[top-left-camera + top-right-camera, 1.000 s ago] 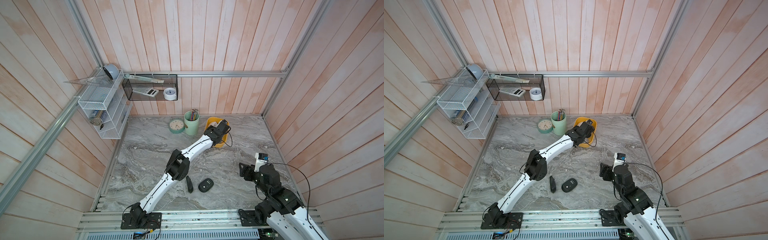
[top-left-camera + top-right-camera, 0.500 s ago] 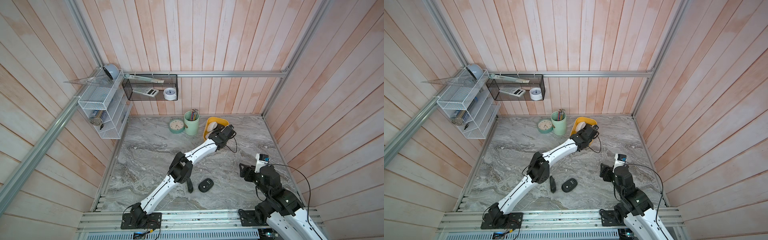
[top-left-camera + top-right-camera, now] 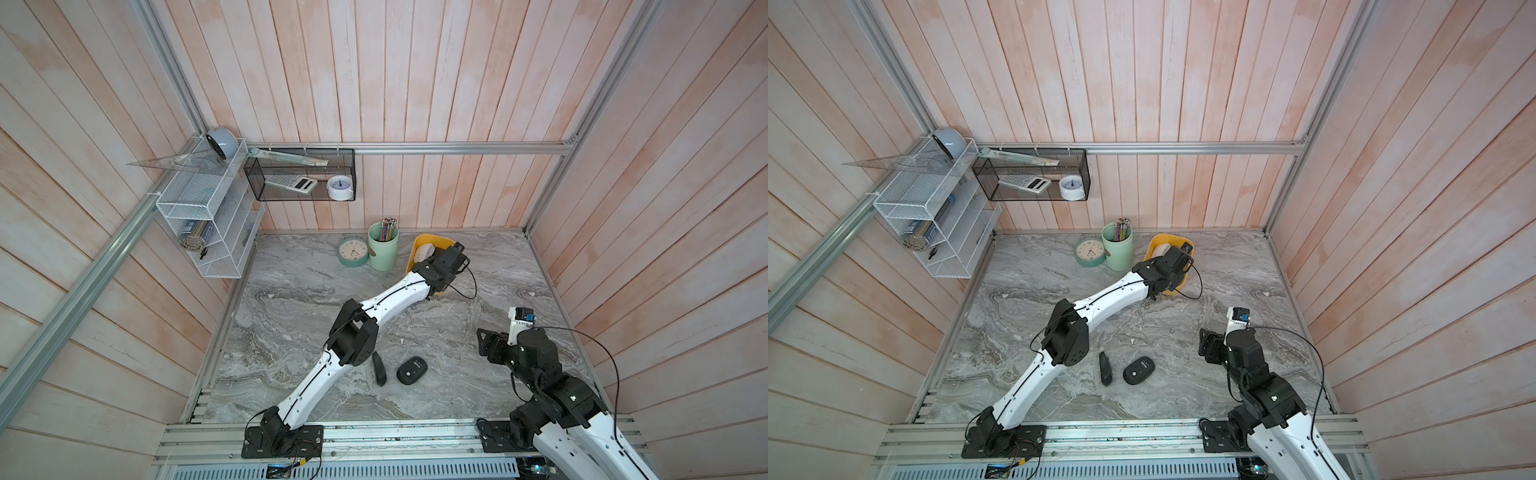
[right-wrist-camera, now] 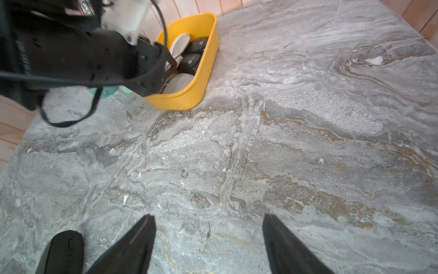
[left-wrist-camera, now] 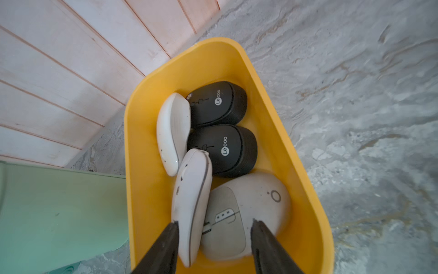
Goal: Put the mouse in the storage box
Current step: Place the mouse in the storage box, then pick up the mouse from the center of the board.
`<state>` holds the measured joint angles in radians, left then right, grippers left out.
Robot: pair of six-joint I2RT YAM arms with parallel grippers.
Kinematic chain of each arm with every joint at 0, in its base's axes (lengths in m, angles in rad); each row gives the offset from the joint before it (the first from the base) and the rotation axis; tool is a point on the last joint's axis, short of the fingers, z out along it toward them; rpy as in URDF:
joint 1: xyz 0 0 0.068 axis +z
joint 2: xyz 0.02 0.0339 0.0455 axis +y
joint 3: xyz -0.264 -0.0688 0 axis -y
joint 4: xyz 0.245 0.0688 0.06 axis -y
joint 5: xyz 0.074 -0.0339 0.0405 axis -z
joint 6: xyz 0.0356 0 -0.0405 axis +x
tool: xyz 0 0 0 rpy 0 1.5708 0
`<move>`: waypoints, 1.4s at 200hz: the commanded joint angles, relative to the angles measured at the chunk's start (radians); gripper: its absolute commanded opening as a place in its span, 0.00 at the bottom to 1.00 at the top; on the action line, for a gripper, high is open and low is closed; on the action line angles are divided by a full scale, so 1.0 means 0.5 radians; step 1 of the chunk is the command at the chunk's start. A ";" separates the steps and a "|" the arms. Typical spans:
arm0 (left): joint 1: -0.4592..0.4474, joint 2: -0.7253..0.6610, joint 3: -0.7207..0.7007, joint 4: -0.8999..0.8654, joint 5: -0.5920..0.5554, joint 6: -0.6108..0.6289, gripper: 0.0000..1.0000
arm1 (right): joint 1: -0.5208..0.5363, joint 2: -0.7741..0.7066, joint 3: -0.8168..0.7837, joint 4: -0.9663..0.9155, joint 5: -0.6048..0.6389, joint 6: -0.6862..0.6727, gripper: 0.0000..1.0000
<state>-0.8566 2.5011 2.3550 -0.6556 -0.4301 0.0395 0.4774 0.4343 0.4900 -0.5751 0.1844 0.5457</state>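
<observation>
**Five mice boxed, at least one left out**

In both top views the box (image 3: 428, 238) sits at the back of the table (image 3: 498, 270), upper centre of the frame, just beside the cup (image 3: 382, 247); the left arm (image 3: 399, 291) stretches out to it, wrist over its near end; a black mouse (image 3: 412, 371) lies lower centre, well apart from the box, a slim dark thing (image 3: 379, 374) just beside it, perhaps another mouse; the job looks partly done.

Left wrist: five mice (image 5: 225, 149) lie in the box; the left hand (image 5: 213, 223) hangs over the grey mouse (image 5: 256, 204) and a white mouse (image 5: 192, 201), fingers spread, pinching nothing.

Right wrist: the right hand (image 4: 208, 227) is spread wide over bare table, empty; the black mouse lies lower left.
</observation>
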 commanded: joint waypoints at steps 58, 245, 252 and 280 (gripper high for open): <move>0.201 -1.381 -1.566 0.707 0.124 -0.702 0.59 | 0.011 0.415 0.103 -0.018 -0.467 0.114 0.79; 0.835 -3.423 -3.792 0.956 0.124 -1.045 0.80 | 1.211 1.597 0.339 0.371 -0.316 1.169 0.80; 0.836 -3.434 -3.793 0.959 0.129 -1.050 0.80 | 1.217 1.615 0.327 0.410 -0.301 1.210 0.80; 0.837 -3.485 -3.771 0.933 0.164 -1.057 0.80 | 1.237 1.708 0.317 0.499 -0.262 1.345 0.80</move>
<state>-0.4412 0.7856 0.4717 -0.2173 -0.3706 -0.4938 1.0843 1.2537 0.6331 -0.3576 0.0284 1.1263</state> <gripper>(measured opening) 0.800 0.800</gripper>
